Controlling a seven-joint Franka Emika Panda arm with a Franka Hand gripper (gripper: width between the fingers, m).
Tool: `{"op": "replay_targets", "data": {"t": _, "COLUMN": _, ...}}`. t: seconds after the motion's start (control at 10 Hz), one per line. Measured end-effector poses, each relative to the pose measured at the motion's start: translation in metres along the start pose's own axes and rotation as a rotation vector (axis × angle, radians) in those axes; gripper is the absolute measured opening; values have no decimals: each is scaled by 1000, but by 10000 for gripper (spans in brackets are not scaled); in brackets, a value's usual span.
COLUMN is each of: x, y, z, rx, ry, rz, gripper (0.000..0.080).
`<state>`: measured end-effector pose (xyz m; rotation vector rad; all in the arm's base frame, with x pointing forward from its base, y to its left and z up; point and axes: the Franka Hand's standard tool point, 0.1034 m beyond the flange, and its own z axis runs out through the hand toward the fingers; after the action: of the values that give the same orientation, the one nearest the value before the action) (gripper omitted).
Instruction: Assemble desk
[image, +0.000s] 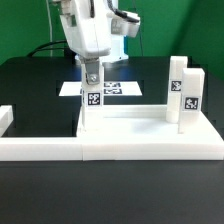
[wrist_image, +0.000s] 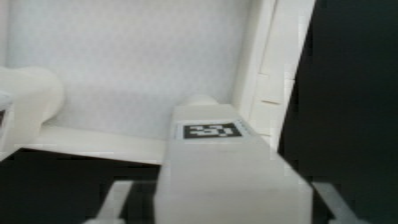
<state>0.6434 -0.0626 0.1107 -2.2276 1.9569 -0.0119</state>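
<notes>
The gripper (image: 91, 82) pinches a tagged leg (image: 93, 103) upright over the desk top (image: 150, 132), at its corner toward the exterior view's left. Two legs (image: 183, 92) already stand at the opposite end; the fourth stands at the same end as the held one.

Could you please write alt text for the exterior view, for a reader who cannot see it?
A robot arm's hand grips a tagged white leg, holding it upright at a corner of the white desk top on a black table. Two more legs stand at the exterior view's right, and the marker board lies behind.
</notes>
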Motion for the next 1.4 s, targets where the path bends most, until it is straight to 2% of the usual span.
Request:
{"op": "replay_targets", "data": {"t": 0.1, "x": 0, "y": 0, "z": 1, "rx": -4, "ry": 8, "rz": -108, "gripper": 293}}
{"op": "replay_targets", "data": {"t": 0.2, "x": -5, "y": -2, "z": 3, "rx": -18, "ry": 31, "rz": -311, "gripper": 466}}
{"op": "replay_targets", "data": {"t": 0.3, "x": -13, "y": -4, "z": 5, "rx": -35, "ry": 47, "rz": -481, "gripper": 597}}
{"op": "replay_targets", "data": {"t": 0.4, "x": -20, "y": -2, "z": 6, "rx": -38, "ry": 48, "rz": -543, "gripper": 597}}
{"op": "replay_targets", "data": {"t": 0.5, "x": -19, "y": -1, "z": 6, "rx": -40, "ry": 46, "rz": -592, "gripper": 641}}
{"op": "replay_targets", "data": {"t": 0.7, "x": -18, "y": -1, "z": 6, "rx": -52, "ry": 46, "rz": -810, "gripper": 648}}
{"op": "replay_targets", "data": {"t": 0.8, "x": -14, "y": -1, "z": 4, "rx": -70, "ry": 54, "rz": -1028, "gripper": 648}}
{"op": "replay_targets", "data": {"t": 1.0, "x": 9, "y": 4, "z": 1, "rx": -85, "ry": 48, "rz": -1374, "gripper": 649}}
{"op": "replay_targets", "data": {"t": 1.1, "x": 11, "y": 5, "z": 1, "rx": -89, "ry": 44, "rz": -1503, "gripper": 649}}
{"op": "replay_targets", "data": {"t": 1.4, "x": 10, "y": 5, "z": 2, "rx": -87, "ry": 44, "rz": -1483, "gripper": 640}}
